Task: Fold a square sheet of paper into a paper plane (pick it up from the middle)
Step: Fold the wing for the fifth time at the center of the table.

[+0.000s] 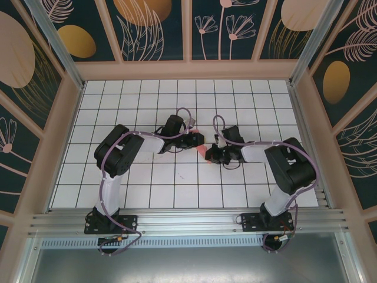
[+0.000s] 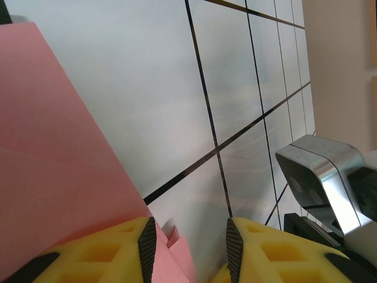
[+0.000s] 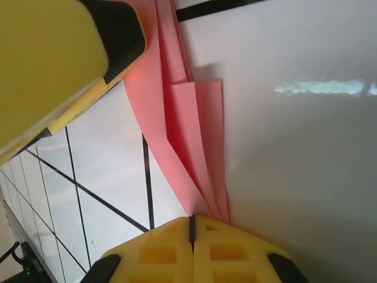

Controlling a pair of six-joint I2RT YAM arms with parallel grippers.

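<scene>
White grid table [image 1: 177, 177] boxed in by dark floral wall panels [image 1: 153, 23], both arms reaching in so they meet around the middle of it.

Starting on the left: the left gripper [image 1: 193, 140] is down low over the tiles, pointing right toward the other one. From its wrist cam the two yellow fingers [image 2: 112, 250] are clearly apart, with bare table showing in the gap. The pink paper [image 2: 59, 165] fills the left side of that shot, and its folded edge runs in against the left finger's black pad. A couple of little pink corners poke into the gap too. Off to the right in the same shot there's a silver block [image 2: 318, 177] that's part of the other arm.

In the top view the paper sits between the two grippers as a small pink wedge, mostly covered by them.

On the right: the right gripper [image 3: 192, 221] has its fingers pressed together, no gap at all. The paper's stacked pleats fan down and converge right at those fingertips, touching them. Can't tell if a layer is actually pinched in the seam or just tucked beside it.
</scene>
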